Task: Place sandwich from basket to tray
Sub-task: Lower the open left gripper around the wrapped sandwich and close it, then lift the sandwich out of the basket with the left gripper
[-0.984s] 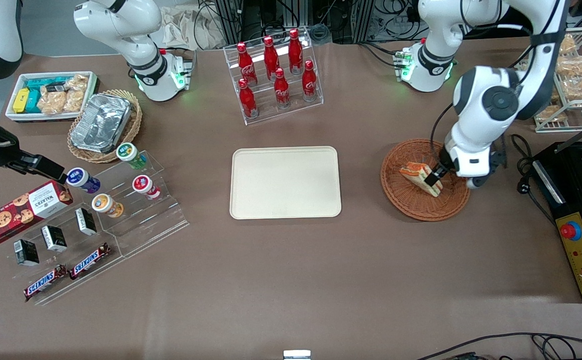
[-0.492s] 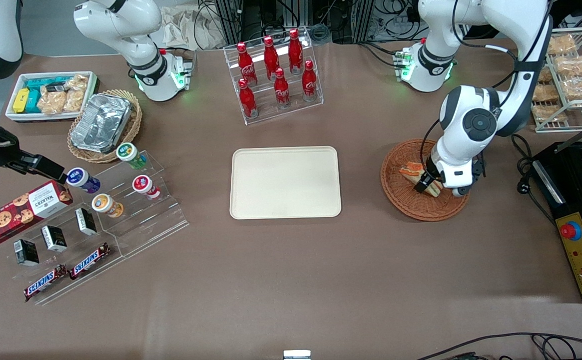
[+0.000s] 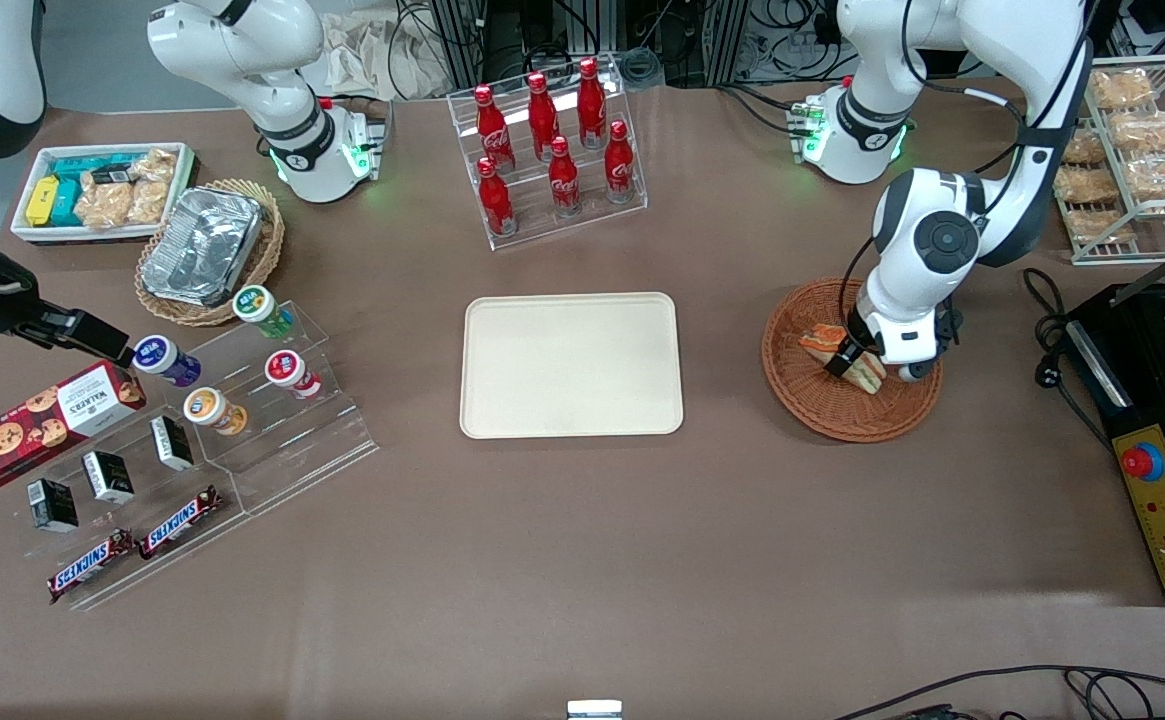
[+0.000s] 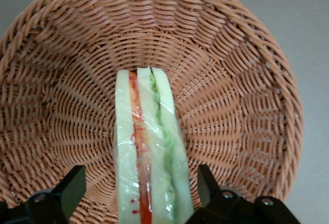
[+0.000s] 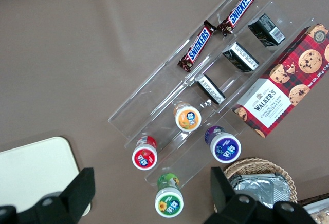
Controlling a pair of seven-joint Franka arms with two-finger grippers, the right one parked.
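Sandwich [image 4: 149, 152] lying in the basket [image 3: 812, 400], gripper [image 4: 141, 196] low over it, fingers [image 4: 69, 190] spread either side, not touching, tray [image 3: 572, 365] well apart toward the parked arm's end.

Brown bench [image 3: 562, 560] and what sits on it

The cream tray [image 3: 572, 365] lies mid-bench; the reddish wicker basket [image 3: 812, 400] sits toward the working arm's end, with the hand [image 3: 850, 362] lowered into it. A rack of red cola bottles [image 3: 547, 150] stands farther from the camera; a clear snack stand [image 3: 232, 420] and a tan foil-lined basket [image 3: 207, 250] sit toward the parked arm's end.
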